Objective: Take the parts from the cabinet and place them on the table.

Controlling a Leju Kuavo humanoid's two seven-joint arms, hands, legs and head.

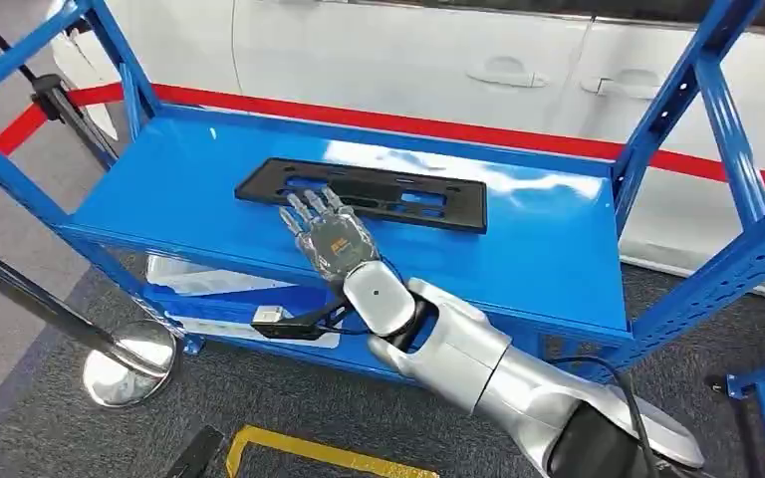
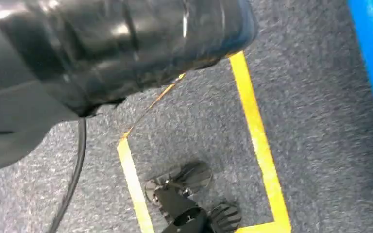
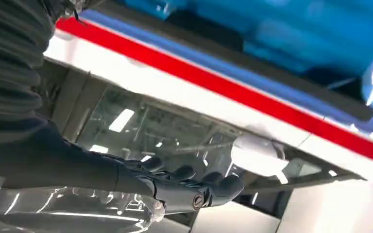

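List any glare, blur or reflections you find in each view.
Head view: sharp, with a white glare patch on the blue shelf behind the black plate. Left wrist view: slight motion blur on the carpet and yellow tape. Right wrist view: soft; ceiling lights reflect in a glossy surface beyond the right hand.

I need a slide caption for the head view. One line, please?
Right hand reaches flat over the blue shelf toward the black slotted part, fingers apart.
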